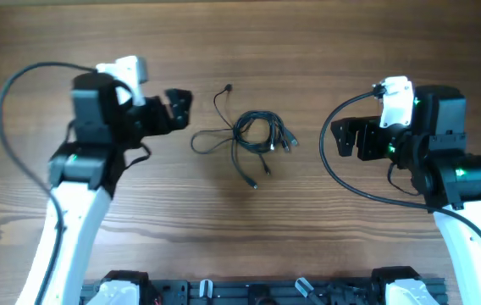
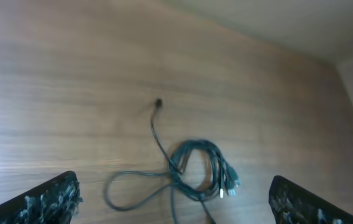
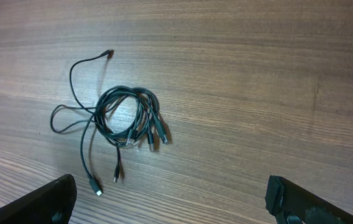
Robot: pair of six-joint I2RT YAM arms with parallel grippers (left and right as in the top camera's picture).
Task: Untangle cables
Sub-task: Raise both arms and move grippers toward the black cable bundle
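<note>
Black and thin, the cables [image 1: 253,140] lie in one knotted bundle at the middle of the wooden worktop [image 1: 240,246], with a loose loop trailing toward the left edge. The left gripper [image 1: 177,108] and right gripper [image 1: 344,140] hang on either side of it, well apart from it. Both have fingers spread wide and hold nothing, probably so each can take a different strand and pull the tangle apart.

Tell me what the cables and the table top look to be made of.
The cables: thin black cords, likely sheathed in rubber or plastic, matte with a faint sheen; they lie in limp loops. Their plug ends show pale tips, possibly metal, too small to confirm. The table: brown wood or wood-look laminate, with visible grain and a smooth, low-gloss surface.
</note>
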